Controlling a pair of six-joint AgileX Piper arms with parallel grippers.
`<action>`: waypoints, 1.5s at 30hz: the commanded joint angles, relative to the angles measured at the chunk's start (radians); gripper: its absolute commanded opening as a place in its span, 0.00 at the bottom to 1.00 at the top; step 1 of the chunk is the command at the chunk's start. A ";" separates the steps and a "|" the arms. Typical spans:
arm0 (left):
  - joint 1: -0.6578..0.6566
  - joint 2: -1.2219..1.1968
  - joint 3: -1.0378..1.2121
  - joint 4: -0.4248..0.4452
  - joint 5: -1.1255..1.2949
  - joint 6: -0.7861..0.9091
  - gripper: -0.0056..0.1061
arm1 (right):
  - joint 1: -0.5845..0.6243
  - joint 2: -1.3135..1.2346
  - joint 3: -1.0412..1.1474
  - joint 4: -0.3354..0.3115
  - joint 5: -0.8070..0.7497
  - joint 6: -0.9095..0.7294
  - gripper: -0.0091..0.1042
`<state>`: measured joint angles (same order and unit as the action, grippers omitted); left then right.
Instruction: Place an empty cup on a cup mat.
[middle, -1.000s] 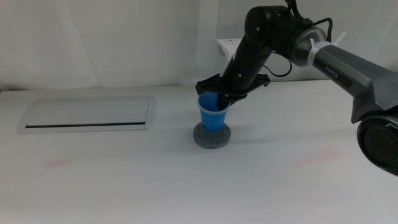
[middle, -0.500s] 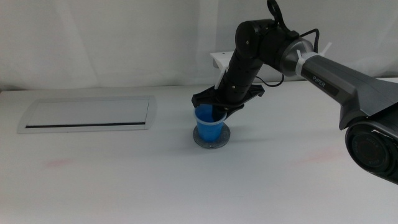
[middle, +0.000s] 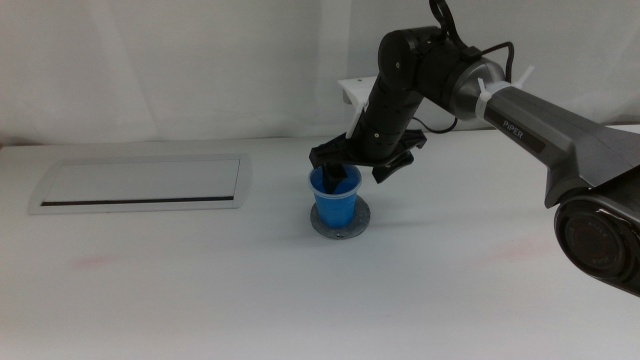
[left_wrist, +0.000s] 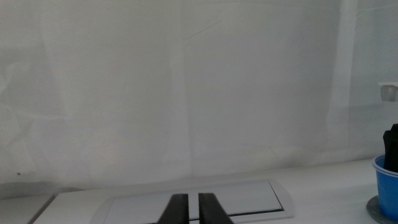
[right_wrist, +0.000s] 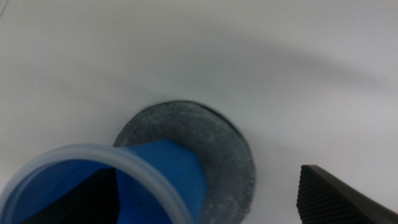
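Cup (middle: 335, 201), small and bright blue with a pale rim, stands upright on the round grey cup mat (middle: 340, 226) near the middle of the white table (middle: 200, 290), so the placement looks done and only the gripper's withdrawal seems left.

At far left, a white rectangular panel (middle: 140, 183) lies flat on the table, well apart from the cup. The left gripper (left_wrist: 187, 208) is out of the overhead view; its wrist camera shows its two dark jaws pressed close together, holding nothing, facing the panel, with the cup's blue side at the picture's edge. That arm appears to be waiting.

At the centre, the cup's base sits inside the mat's edge, with a grey ring showing around it, wider toward the near and right sides.

From the right, the black arm reaches in, and the right gripper (middle: 349, 171) hangs directly over the cup's mouth. Its jaws are spread apart: one dips inside the rim, the other stands outside, to the cup's right and clear of the wall. The wrist camera there shows the same, with mat and bare table between the two jaws. The cup seems to stand unsupported.
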<state>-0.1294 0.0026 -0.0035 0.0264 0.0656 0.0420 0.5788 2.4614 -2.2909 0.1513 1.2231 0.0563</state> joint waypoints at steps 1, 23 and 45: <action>0.002 -0.011 0.039 -0.007 -0.009 -0.005 0.02 | 0.001 -0.018 -0.019 -0.033 0.012 -0.007 0.77; 0.002 -0.011 0.039 -0.007 -0.009 -0.005 0.02 | -0.064 -0.299 -0.081 -0.424 0.046 0.145 0.06; 0.002 -0.011 0.039 -0.007 -0.009 -0.005 0.02 | -0.346 -0.970 0.662 -0.484 -0.267 0.152 0.06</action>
<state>-0.1294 0.0026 -0.0035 0.0264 0.0656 0.0420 0.2663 1.5743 -1.7213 -0.3429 1.0280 0.2039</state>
